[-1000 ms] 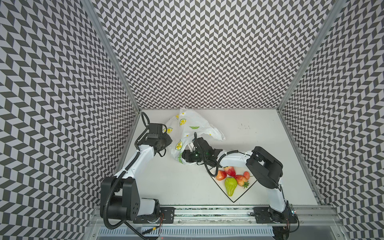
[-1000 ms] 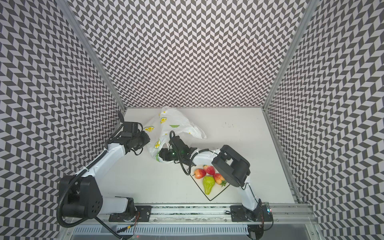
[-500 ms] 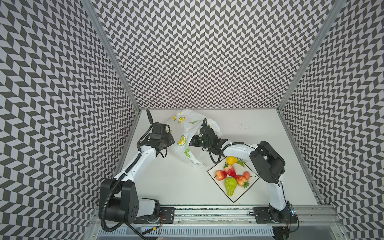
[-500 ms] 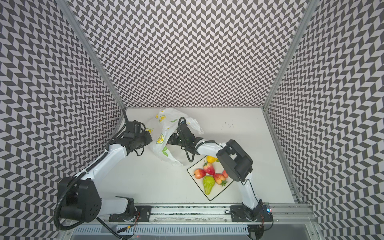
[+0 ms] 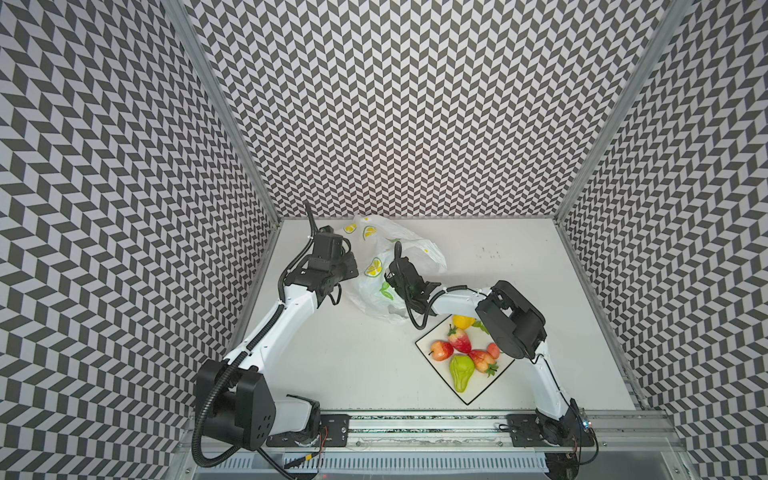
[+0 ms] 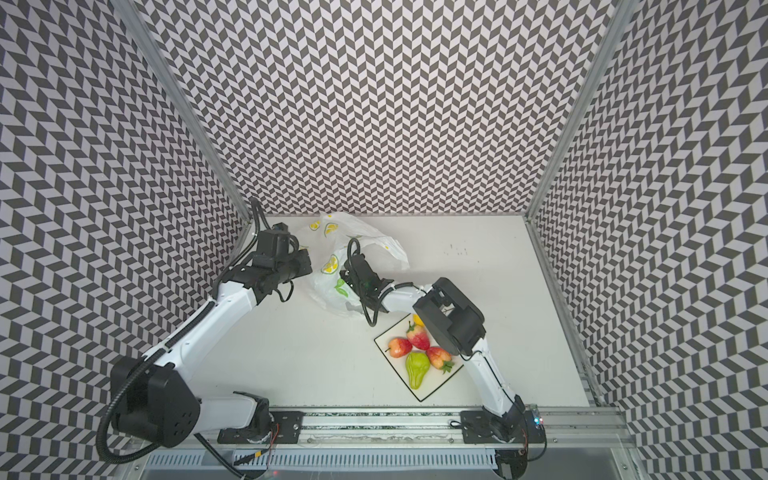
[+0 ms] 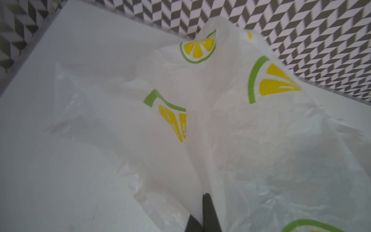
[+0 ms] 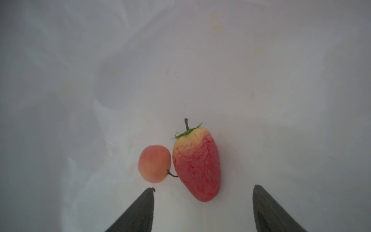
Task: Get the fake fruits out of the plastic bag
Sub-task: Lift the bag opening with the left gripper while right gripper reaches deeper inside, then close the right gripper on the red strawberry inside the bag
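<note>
Plastic bag (image 5: pixel 370 286) crinkly, translucent; my left hand (image 7: pixel 201 204) pinches it, my right hand (image 8: pixel 203 187) gapes near tapered, cracked strawberry (image 8: pixel 197 162).

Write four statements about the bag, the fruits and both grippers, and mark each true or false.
1. The left gripper is shut on the plastic bag. True.
2. The right gripper is clamped on a strawberry. False: its jaws stand open, and the strawberry lies loose just ahead of them.
3. The green pear lies on the plate. True.
4. Every fruit is out of the bag. False: the strawberry and a small round fruit are inside it.
</note>
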Robot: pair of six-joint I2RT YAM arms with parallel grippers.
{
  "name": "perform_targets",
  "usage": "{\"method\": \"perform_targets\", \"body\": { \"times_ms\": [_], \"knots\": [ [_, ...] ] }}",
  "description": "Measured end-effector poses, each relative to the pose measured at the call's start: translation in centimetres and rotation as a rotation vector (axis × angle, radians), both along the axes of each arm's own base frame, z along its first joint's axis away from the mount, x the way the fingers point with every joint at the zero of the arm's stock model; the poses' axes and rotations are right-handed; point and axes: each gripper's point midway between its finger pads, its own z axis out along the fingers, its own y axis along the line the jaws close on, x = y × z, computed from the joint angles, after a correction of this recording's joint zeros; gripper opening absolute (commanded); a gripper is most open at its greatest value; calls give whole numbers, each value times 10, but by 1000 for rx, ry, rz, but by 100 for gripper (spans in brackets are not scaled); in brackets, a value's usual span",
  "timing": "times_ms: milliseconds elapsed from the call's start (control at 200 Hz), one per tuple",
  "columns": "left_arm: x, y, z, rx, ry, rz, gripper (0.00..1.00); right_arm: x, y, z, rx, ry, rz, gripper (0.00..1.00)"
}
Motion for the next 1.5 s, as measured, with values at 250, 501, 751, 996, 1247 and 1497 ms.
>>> {"method": "perform_targets", "body": {
  "times_ms": [250, 501, 751, 996, 1247, 1497],
  "knots": [
    [-18, -5, 40, 47, -131, -58, 0, -10, -15, -8, -19, 23, -11, 78],
    [-16, 20, -28, 91, 12, -4, 0, -6, -20, 0, -10, 18, -22, 78],
    [-20, 18, -45, 82, 43, -18, 0, -1, -34, -12, -79, 43, -61, 78],
    [-23, 14, -43, 73, 34, -36, 0, 12, -35, 0, -86, 27, -94, 78],
    [-25, 5, -43, 72, 33, -62, 0, 31, -23, -2, -104, 22, -131, 78],
    [-24, 3, -39, 70, 26, -67, 0, 34, -22, -40, -226, 89, -182, 70]
  ]
}}
